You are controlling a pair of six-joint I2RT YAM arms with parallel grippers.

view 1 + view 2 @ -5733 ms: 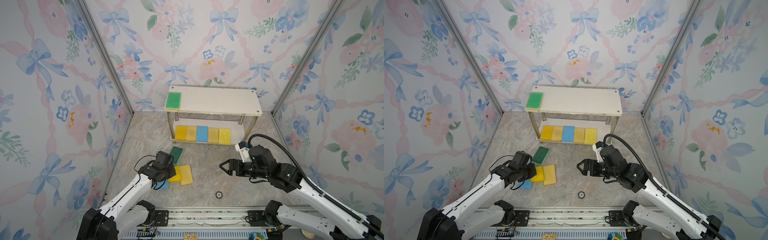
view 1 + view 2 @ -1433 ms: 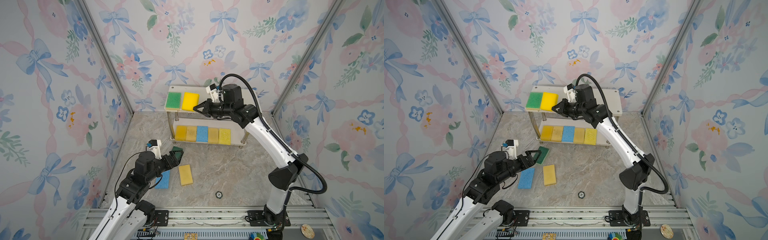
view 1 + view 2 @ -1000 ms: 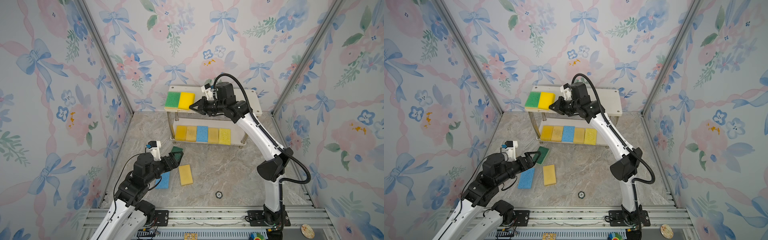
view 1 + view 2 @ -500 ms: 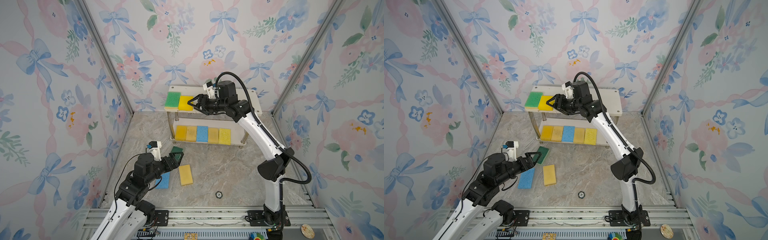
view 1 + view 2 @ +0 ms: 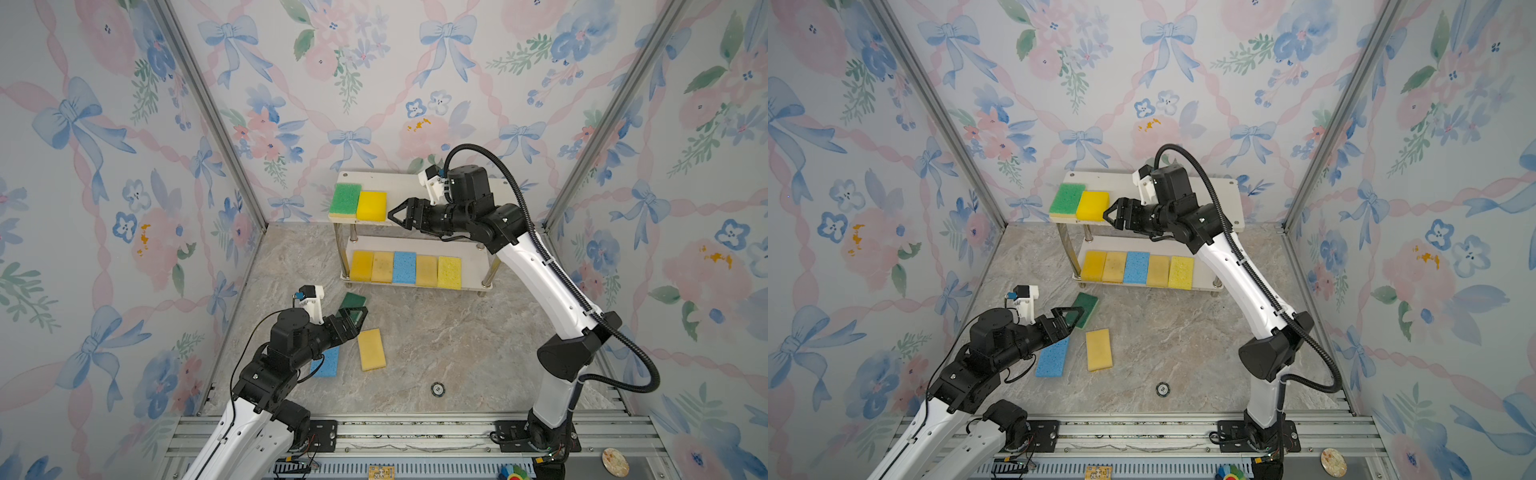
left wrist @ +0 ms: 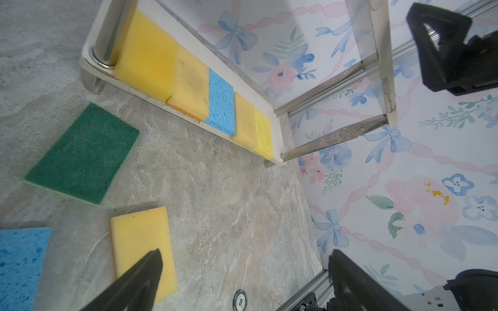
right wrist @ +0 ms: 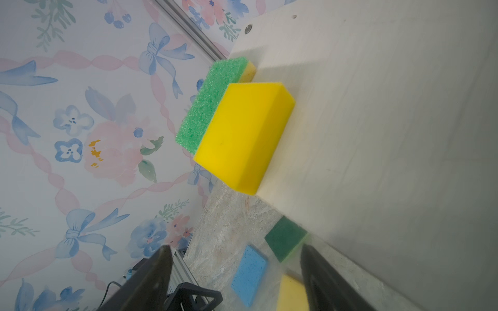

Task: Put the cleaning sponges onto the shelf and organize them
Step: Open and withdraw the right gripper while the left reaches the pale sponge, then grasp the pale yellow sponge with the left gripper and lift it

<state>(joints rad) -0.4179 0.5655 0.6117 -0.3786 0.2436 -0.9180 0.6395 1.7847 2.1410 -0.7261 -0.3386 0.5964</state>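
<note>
Two on the shelf (image 5: 403, 187) top, green-faced sponge (image 5: 345, 199), yellow sponge (image 5: 371, 205)

Left claw (image 5: 358, 319) low, right claw (image 5: 391, 215) high — both agape.

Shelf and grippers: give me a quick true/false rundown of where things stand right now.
1. The top board holds a green sponge and a yellow sponge side by side. True.
2. The lower board holds four sponges. False: five lie there in a row.
3. The right gripper is shut on the yellow sponge. False: its jaws are open beside the sponge, which lies free on the top board.
4. Three sponges lie on the floor. True: a dark green sponge, a pale yellow sponge and a blue sponge.
5. The left gripper holds the blue sponge. False: it is open and empty, near the dark green sponge.
</note>
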